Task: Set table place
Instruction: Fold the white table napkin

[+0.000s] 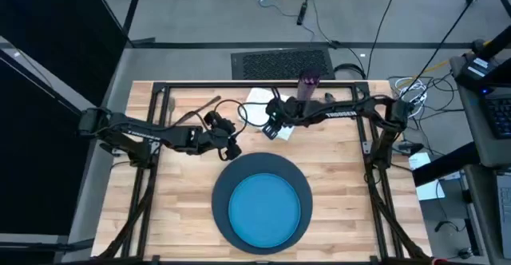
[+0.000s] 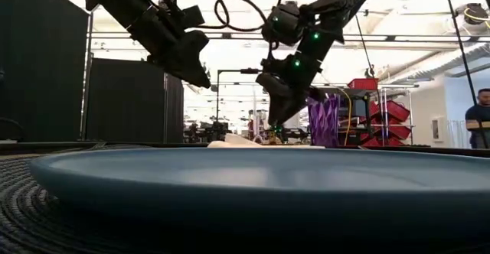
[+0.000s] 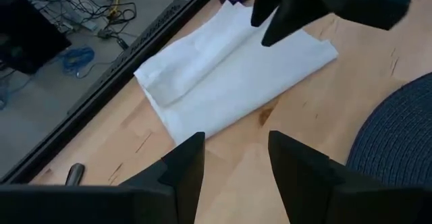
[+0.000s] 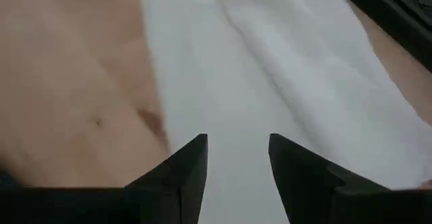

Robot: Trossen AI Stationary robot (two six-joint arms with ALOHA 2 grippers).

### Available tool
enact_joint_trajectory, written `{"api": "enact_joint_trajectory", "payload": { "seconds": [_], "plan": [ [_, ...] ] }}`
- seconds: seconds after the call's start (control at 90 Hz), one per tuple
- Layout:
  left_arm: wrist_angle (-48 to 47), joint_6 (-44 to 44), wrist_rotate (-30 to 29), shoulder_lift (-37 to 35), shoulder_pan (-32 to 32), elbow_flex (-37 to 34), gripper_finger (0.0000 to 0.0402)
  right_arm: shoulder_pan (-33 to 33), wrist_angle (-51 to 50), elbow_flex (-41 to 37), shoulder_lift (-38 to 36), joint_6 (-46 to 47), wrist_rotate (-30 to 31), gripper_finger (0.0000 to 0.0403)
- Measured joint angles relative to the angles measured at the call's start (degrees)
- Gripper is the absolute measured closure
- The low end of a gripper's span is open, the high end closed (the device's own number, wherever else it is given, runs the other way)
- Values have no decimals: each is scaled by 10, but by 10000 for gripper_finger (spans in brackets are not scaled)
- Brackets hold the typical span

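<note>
— Plate (image 1: 264,207) contents? Bright blue, it sits on the navy disc (image 1: 221,187) and looks bare.
— Napkin (image 3: 229,69) lies behind it; right gripper (image 4: 236,158) just above, left gripper (image 3: 236,158) beside, both parted.

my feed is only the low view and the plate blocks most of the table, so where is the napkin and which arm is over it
Observer: The napkin lies flat at the table's far edge, beyond the blue plate. The right gripper is above it, fingers open.
Operator: is it touching the napkin
Observer: Not clear; the right wrist view shows its fingers apart over the white cloth.
Operator: where's the left one
Observer: The left gripper is open too, over bare wood between the napkin and the dark round mat.
Operator: and the cup
Observer: The purple cup stands upright at the far edge, beside the napkin.
</note>
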Motion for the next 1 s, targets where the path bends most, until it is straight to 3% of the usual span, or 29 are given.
{"api": "enact_joint_trajectory", "payload": {
  "seconds": [1.0],
  "plan": [
    [-21,0,0,0,0,0,251,5,-117,-3,24,11,-16,257]
  ]
}}
